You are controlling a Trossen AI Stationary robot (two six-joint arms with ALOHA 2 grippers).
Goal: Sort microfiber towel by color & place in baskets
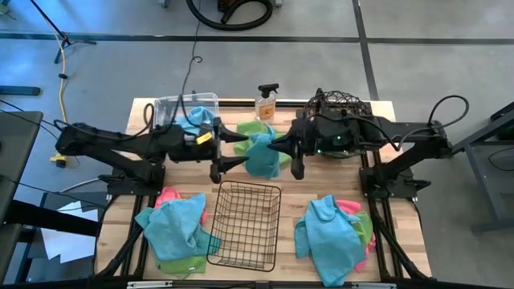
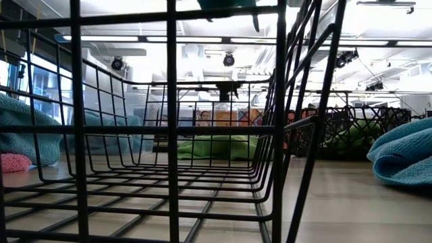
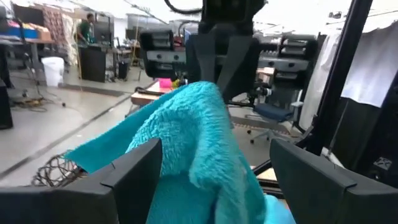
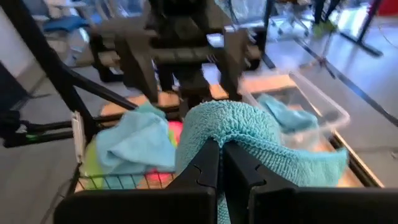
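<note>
Black wire-grid basket [image 1: 245, 225] sits nearest, and beyond it above mid-table a soft, light, floppy teal towel [image 1: 263, 156] hangs pinched by the right gripper [image 1: 277, 145], the left gripper [image 1: 240, 151] spread beside it; best gripped at a bunched fold.

Light wooden table [image 1: 401, 233] is seen from above; black wire-grid basket [image 1: 246, 223] is set at front centre; towel pile [image 1: 178, 229] of teal, pink and green is heaped to its left; second towel pile [image 1: 333, 227] lies to its right; clear plastic bin [image 1: 186, 112] is placed rear left; orange spray bottle [image 1: 267, 103] stands rear centre; green towel [image 1: 255, 128] lies beside it; round dark wire basket [image 1: 337, 108] sits rear right.
</note>
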